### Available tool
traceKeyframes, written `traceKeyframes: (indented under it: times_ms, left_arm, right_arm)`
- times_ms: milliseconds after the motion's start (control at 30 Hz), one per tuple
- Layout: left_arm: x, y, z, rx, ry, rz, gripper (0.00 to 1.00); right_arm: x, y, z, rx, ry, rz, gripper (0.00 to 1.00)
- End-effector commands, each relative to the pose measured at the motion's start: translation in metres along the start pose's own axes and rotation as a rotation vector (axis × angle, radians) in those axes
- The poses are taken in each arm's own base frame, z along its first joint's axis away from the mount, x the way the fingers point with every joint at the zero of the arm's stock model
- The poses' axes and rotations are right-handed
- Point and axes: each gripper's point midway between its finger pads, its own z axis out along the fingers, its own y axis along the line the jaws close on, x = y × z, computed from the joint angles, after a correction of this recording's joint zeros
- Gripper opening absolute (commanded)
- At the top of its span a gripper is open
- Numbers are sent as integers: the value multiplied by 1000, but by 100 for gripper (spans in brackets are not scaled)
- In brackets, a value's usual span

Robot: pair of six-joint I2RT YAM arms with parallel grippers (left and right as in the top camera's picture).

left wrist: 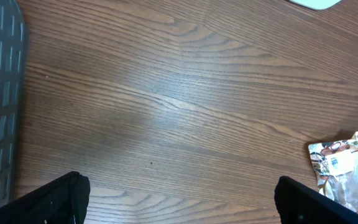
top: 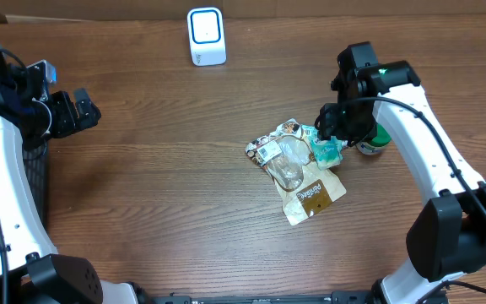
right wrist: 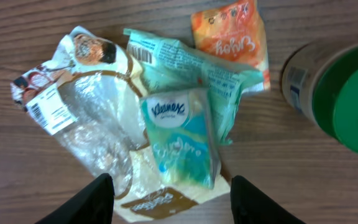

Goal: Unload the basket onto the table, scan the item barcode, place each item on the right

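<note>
Overhead, at the 9 o'clock edge, a dark mesh bin (top: 36,165) stands beside the left arm. The left gripper (top: 85,108) hangs released, fingers spread wide with only bare wood between them, well apart from the goods. The table (top: 159,194) is brown wood grain, bare across its left half. At 12 o'clock by the far edge stands a white box with a blue-ringed face, which I take to be the scanner (top: 207,35).

Right of centre, toward 3 o'clock, lies a loose heap. A crinkled brown-and-cream packet with a clear window carries a white barcode label (right wrist: 48,112). On top sits a teal tissue pack (right wrist: 182,137), with a green wrapper (right wrist: 191,68) and an orange packet (right wrist: 232,37) behind it and a green-lidded jar (right wrist: 340,93) just beside.

The right gripper (top: 331,131) hangs directly over the tissue pack, released, its fingers standing to either side of the pack and clamping nothing. In the wrist view the pack's long axis runs from 12 to 6 o'clock, along the gap, so the fingers would close across its narrow width. The right arm is plainly the nearer. The scanner lies toward 11 o'clock from the heap, well apart.
</note>
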Motion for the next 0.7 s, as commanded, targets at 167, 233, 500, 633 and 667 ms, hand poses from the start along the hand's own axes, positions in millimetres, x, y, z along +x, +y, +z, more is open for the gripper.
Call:
traceKeyframes:
  times_ms: [167,233,500,633,667]
  left_arm:
    - [-1,0,-3,0,-9,13,99]
    - [-1,0,-3,0,-9,13,100]
    - [-1,0,-3,0,-9,13,100]
    - [-1,0,-3,0,-9,13,99]
    - [-1,0,-3,0,-9,13,100]
  right_arm:
    - [-8,19,-117,-96,-244,-27,65]
    - [-2,20,-145,-109,-303,-34,73]
    - [40,19,-242,-167,-560,-62,100]
    - [53,18,-259,-179,-617,-68,100]
    - [55,17,-262,-181,-626,-69,100]
